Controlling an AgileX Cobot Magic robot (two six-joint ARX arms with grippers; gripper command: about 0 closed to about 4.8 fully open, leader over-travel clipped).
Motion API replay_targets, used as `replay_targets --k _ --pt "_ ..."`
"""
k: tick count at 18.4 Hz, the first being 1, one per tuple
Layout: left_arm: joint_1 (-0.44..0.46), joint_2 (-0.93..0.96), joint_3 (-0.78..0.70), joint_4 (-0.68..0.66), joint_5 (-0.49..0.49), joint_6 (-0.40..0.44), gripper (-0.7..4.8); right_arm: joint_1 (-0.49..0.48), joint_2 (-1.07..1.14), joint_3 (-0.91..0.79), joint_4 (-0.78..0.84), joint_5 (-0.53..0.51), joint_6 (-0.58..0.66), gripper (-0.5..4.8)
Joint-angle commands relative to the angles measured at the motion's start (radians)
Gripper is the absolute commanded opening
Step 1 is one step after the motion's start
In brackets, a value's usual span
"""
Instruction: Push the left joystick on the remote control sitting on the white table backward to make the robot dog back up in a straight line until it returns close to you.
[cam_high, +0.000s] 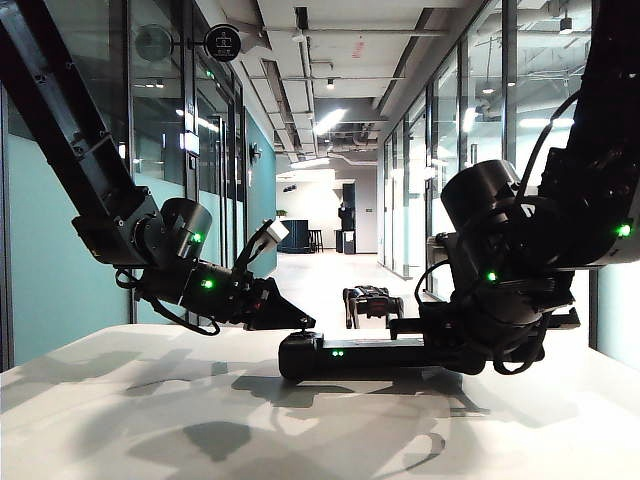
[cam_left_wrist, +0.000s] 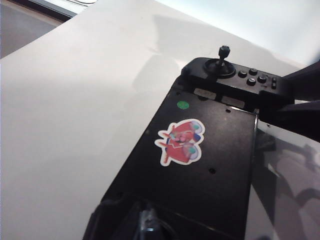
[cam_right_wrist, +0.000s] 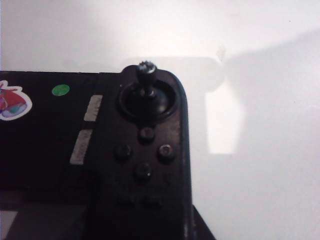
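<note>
Wide black gamepad-shaped remote control (cam_high: 360, 352) is just above the large matte white table (cam_high: 150, 410), between the two arms. Left gripper (cam_high: 297, 322) is angled down with its tip at the controller's left end; I can't tell if its jaws are apart or together, or whether they touch the left stick. Right gripper (cam_high: 420, 328) sits over the controller's right end, jaw state also unclear. Right wrist view shows a thin black knobbed stick (cam_right_wrist: 147, 75) standing free, four round buttons (cam_right_wrist: 144, 152) just beside it. Small black four-legged robot dog (cam_high: 372, 302) stands in the corridor beyond both grippers.
</note>
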Motion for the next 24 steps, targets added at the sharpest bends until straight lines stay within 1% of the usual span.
replay_targets --k 1,13,14,16,17,19,20,22,23,24 --pt "-0.005 -0.002 0.002 -0.005 0.026 0.001 -0.05 0.001 -0.009 0.006 0.051 0.009 0.008 1.65" --pt "-0.005 -0.002 0.000 -0.005 0.026 0.001 -0.05 0.001 -0.009 0.006 0.051 0.009 0.008 1.65" --pt "-0.005 -0.003 0.000 -0.003 0.006 -0.003 -0.05 0.001 -0.009 0.006 0.051 0.009 0.008 1.65" --pt "-0.005 -0.005 0.000 0.037 -0.189 -0.135 -0.05 0.001 -0.009 0.006 0.051 0.008 0.008 1.65" --pt "-0.005 -0.005 0.000 0.055 -0.259 -0.188 -0.05 0.001 -0.009 0.006 0.051 0.008 0.008 1.65" --pt "-0.005 -0.018 0.000 0.067 -0.386 -0.233 -0.05 0.001 -0.009 0.006 0.051 0.008 0.005 1.65" --pt "-0.005 -0.031 0.000 0.068 -0.466 -0.271 -0.05 0.001 -0.009 0.006 0.051 0.004 0.004 1.65" --pt "-0.005 -0.054 0.000 0.061 -0.542 -0.327 -0.05 0.001 -0.009 0.006 0.047 -0.007 0.004 1.66" --pt "-0.005 -0.072 0.000 0.048 -0.571 -0.343 -0.05 0.001 -0.009 0.006 0.045 -0.007 0.004 1.74" --pt "-0.005 -0.093 0.000 0.033 -0.584 -0.344 -0.05 0.001 -0.009 0.006 0.045 -0.007 0.003 1.96"
